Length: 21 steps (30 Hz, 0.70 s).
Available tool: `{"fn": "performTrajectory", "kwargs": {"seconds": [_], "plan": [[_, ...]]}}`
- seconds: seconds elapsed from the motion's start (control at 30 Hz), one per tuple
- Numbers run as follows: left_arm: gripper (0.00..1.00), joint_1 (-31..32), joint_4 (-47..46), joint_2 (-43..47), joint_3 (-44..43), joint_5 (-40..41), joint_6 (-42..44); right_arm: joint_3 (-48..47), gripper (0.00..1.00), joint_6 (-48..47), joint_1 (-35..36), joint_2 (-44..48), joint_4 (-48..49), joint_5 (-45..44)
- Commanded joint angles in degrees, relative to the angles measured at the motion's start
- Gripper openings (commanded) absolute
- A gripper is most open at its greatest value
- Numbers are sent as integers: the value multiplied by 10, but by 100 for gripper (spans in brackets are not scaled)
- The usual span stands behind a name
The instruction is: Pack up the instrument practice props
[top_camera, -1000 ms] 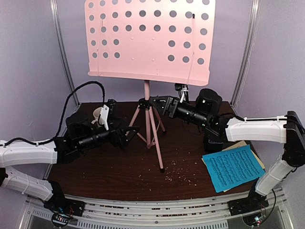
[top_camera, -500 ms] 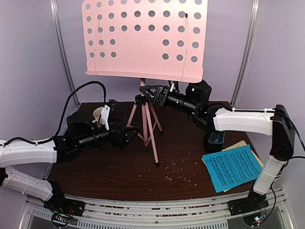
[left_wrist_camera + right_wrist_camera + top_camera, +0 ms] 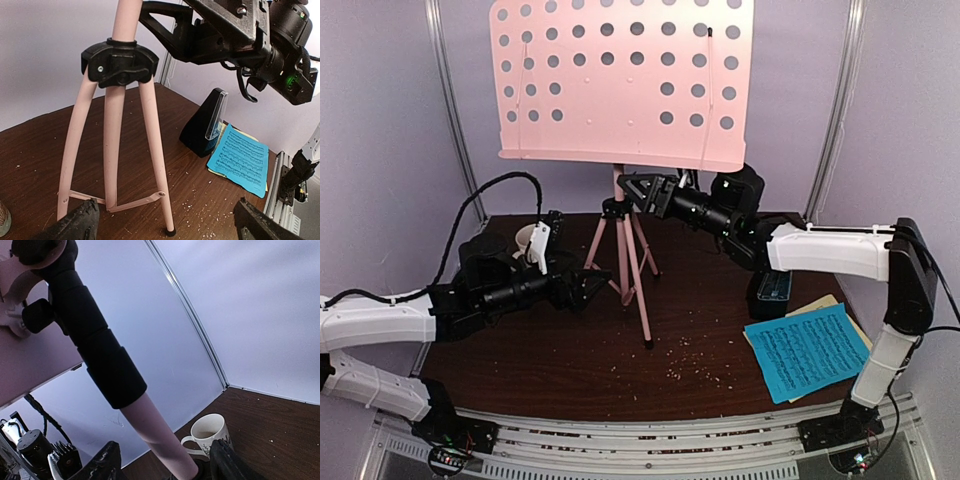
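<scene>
Stand (image 3: 620, 80), pink and perforated, is seen at 12 o'clock over the dark table (image 3: 560, 350), its desk raised high and its tripod legs spread below a black hub (image 3: 119, 62). Two rubber feet are seen on the table; the third is hidden behind the near finger, so its contact cannot be told. Right gripper (image 3: 628, 188) is brought in from 3 o'clock to the pole just under the desk. In the right wrist view the pole (image 3: 150, 420) is framed between both fingers (image 3: 107, 462), with a wide gap on the left side and a smaller one on the right; whether it is actually pinched cannot be told. Left gripper (image 3: 595, 285) is held low at 9 o'clock of the tripod, jaws spread wide, nothing between them, tips near the legs but apart from them. Metronome (image 3: 205, 130), a black pyramid with a clear cover, is stood at 3 o'clock, partly masked by the right arm in the top view. Blue sheet (image 3: 808, 350) is laid at 4 o'clock, just beside the metronome, with a yellow page (image 3: 832, 303) showing under its far edge. Beige mug (image 3: 525, 240) is noted at 10 o'clock, behind the left wrist. Pale crumbs (image 3: 690, 360) are scattered around 5 o'clock.
</scene>
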State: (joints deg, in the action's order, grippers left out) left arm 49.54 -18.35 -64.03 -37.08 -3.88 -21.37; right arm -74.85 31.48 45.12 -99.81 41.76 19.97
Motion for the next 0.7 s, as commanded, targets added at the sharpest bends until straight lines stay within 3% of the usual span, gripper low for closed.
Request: {"fn": "performTrajectory", "kwargs": {"seconds": [0.0, 0.23, 0.47, 0.53, 0.67], "plan": [[97, -3, -12, 0, -19, 3, 6, -17, 62, -5, -10, -8, 24, -9], [98, -10, -9, -7, -24, 5, 7, -83, 59, -8, -10, -54, 4, 78], [98, -17, 1, -7, -29, -3, 6, -118, 58, 1, -9, -78, 16, 99], [98, -18, 4, -7, -28, -3, 6, -130, 52, 3, -9, -85, 19, 100], [98, -19, 8, -4, -26, -2, 8, -152, 29, 5, -10, -91, 29, 107]]}}
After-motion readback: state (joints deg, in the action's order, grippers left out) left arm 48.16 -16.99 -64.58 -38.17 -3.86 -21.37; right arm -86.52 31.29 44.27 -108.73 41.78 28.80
